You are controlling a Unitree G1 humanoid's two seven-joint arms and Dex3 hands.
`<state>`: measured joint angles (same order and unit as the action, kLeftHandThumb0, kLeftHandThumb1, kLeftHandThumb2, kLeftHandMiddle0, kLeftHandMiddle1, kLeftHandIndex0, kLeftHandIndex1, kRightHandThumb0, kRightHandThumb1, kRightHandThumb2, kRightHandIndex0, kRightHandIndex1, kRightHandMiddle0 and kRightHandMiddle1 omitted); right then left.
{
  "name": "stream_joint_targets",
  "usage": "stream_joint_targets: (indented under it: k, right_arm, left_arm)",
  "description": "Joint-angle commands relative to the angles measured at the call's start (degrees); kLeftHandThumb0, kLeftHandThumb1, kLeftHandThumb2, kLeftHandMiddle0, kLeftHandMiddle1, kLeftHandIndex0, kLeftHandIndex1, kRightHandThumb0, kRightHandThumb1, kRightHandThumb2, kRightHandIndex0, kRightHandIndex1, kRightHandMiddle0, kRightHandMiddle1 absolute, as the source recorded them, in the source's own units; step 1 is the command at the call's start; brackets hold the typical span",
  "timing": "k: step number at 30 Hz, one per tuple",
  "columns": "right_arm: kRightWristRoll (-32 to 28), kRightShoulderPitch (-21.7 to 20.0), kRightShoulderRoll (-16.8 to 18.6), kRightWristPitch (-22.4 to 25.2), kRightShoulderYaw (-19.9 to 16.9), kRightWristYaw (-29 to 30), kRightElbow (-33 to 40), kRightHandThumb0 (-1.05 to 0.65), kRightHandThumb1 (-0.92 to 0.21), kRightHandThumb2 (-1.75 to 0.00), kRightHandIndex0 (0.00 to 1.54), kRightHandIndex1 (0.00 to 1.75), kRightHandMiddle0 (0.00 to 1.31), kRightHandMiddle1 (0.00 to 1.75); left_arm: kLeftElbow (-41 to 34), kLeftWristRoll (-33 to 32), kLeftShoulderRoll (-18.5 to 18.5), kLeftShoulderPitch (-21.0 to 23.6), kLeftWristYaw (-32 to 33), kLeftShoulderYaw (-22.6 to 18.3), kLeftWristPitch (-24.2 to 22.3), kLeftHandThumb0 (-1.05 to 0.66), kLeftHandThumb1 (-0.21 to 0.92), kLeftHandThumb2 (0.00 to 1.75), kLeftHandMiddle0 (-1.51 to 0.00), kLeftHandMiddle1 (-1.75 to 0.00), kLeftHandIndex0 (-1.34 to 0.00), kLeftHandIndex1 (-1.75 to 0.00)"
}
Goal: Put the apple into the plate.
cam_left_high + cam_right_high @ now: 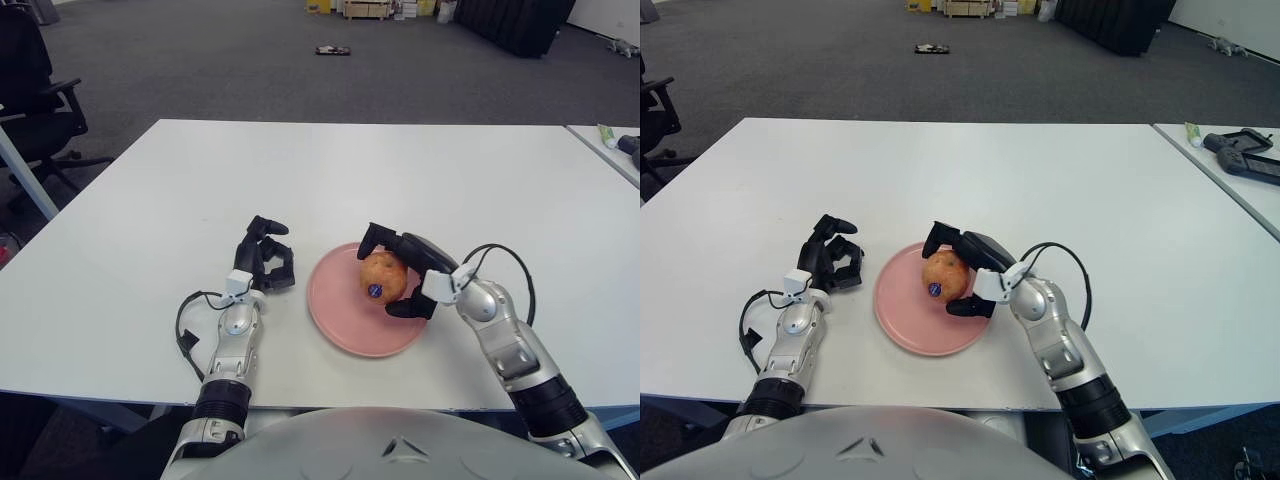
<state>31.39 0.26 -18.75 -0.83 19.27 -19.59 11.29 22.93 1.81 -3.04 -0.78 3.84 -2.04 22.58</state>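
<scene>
My location is an office or lab hall: grey carpet floor (200,60), black swivel chair (35,90), my white worktop (150,200), stacked boxes (365,8) along the far wall.

We see the apple (381,274), reddish-yellow with a small blue sticker facing us low on its front, sitting over the middle of the plate (343,325); whether it touches the surface we cannot tell. The plate is round, pink and shallow, lying flat on the white table near the front edge. Its rim stays bare from about six o'clock round to eleven o'clock.
</scene>
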Motion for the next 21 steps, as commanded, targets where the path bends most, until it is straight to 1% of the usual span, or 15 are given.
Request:
stream_joint_targets:
  k: [1, 5, 9, 12, 14, 21]
  right_arm:
    - [3.6, -1.5, 0.4, 1.4, 0.4, 2.8, 0.3, 0.0, 0.02, -1.69, 0.88, 1.7, 0.63, 1.75]
    - [6.7, -1.2, 0.6, 2.1, 1.1, 5.0, -0.3, 0.0, 0.0, -1.67, 0.87, 1.7, 0.62, 1.75]
    - [8.6, -1.2, 0.9, 2.1, 1.6, 6.9, -1.0, 0.0, -0.01, -1.66, 0.86, 1.69, 0.61, 1.75]
    - [10.1, -1.3, 1.0, 2.0, 2.0, 8.5, -1.7, 0.0, -0.01, -1.65, 0.86, 1.69, 0.61, 1.75]
    - [11.4, -1.4, 1.1, 2.0, 2.4, 9.9, -2.3, 0.0, -0.02, -1.64, 0.85, 1.69, 0.6, 1.75]
    - [14.5, -1.5, 1.3, 1.6, 3.2, 13.7, -3.6, 0.0, -0.06, -1.6, 0.83, 1.68, 0.57, 1.75]
  left_arm:
    - [1.1, 0.7, 0.1, -0.6, 0.8, 0.2, -1.7, -0.01, 0.25, 1.41, -0.65, -1.73, -0.44, -1.75]
    - [1.3, 0.8, 0.1, -0.6, 0.8, 0.1, -1.5, -0.01, 0.24, 1.42, -0.65, -1.74, -0.45, -1.75]
    - [1.5, 0.6, 0.1, -0.5, 0.7, 0.0, -1.3, -0.01, 0.19, 1.48, -0.69, -1.75, -0.49, -1.75]
    - [1.6, 0.4, 0.1, -0.5, 0.7, -0.1, -1.2, -0.01, 0.17, 1.5, -0.71, -1.75, -0.5, -1.75]
    - [1.6, 0.3, 0.1, -0.6, 0.6, -0.1, -1.0, -0.01, 0.23, 1.43, -0.67, -1.73, -0.46, -1.75]
    - [1.7, -0.7, 0.1, -0.6, -0.6, -0.1, -0.4, -0.01, 0.27, 1.36, -0.67, -1.67, -0.43, -1.75]
